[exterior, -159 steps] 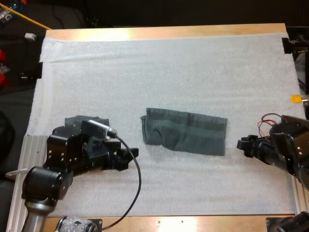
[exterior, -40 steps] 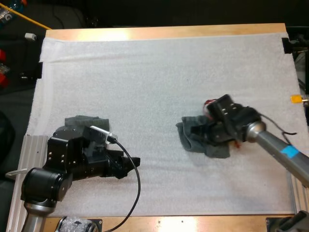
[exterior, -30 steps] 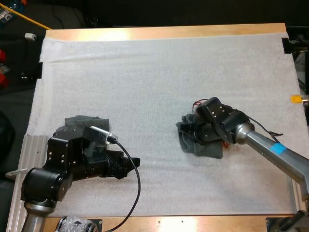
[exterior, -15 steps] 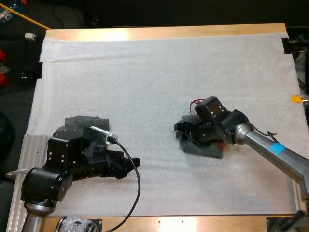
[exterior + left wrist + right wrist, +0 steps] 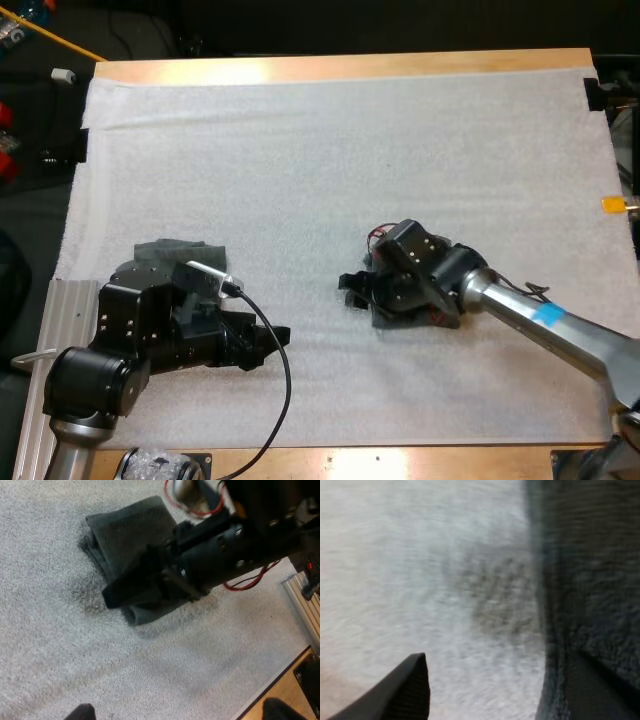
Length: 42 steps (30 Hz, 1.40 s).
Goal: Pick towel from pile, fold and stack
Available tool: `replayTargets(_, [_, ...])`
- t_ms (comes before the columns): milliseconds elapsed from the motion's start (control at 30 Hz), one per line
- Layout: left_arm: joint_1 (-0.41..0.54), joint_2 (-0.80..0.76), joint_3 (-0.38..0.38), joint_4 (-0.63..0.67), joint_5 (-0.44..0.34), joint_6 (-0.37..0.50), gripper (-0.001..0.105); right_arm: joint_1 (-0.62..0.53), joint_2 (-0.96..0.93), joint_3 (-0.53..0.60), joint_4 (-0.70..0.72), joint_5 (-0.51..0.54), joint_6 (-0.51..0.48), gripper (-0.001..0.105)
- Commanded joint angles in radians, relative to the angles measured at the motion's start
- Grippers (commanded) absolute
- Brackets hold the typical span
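A dark grey-green towel (image 5: 395, 320), folded into a small bundle, lies right of the mat's middle. My right gripper (image 5: 352, 290) hovers low over it, its tips past the bundle's left edge. The right wrist view has its fingers (image 5: 400, 690) standing wide apart, one over bare mat, the other at the towel (image 5: 590, 580); right gripper (image 5: 497, 662) is open. My left gripper (image 5: 275, 335) rests at the mat's lower left, open and holding nothing. Its wrist view looks at the folded towel (image 5: 125, 535) under the right gripper (image 5: 125, 587). Another dark towel (image 5: 170, 250) lies behind my left arm.
A white mat (image 5: 330, 150) covers the wooden table (image 5: 340, 65). A metal rail (image 5: 60, 320) runs along the mat's left side beside my left arm.
The long flat towel was folded rightward into a small bundle by my right gripper. In the last second that gripper slid farther left over it. The left arm stayed put.
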Motion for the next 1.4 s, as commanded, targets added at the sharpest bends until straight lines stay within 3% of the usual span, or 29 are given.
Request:
replayTargets(0, [-0.005, -0.003, -0.007, 0.005, 0.013, 0.003, 0.064, -0.002, 0.004, -0.003, 0.012, -0.037, 0.004, 0.059])
replayTargets(200, [-0.005, -0.003, -0.007, 0.005, 0.013, 0.003, 0.064, 0.0, -0.069, -0.003, 0.03, -0.05, -0.046, 0.059])
replayTargets(533, [-0.005, -0.003, -0.007, 0.005, 0.013, 0.003, 0.064, 0.0, -0.4, -0.003, 0.316, 0.199, -0.179, 0.059])
replayTargets(733, [-0.005, -0.003, -0.007, 0.005, 0.013, 0.003, 0.064, 0.0, -0.615, -0.003, 0.438, 0.271, -0.212, 0.059])
replayTargets(1133, [-0.005, -0.003, -0.007, 0.005, 0.013, 0.003, 0.064, 0.0, -0.976, -0.003, 0.686, 0.285, -0.219, 0.059])
replayTargets(1367, [-0.005, -0.003, -0.007, 0.005, 0.013, 0.003, 0.064, 0.0, -1.117, -0.003, 0.733, 0.285, -0.215, 0.059])
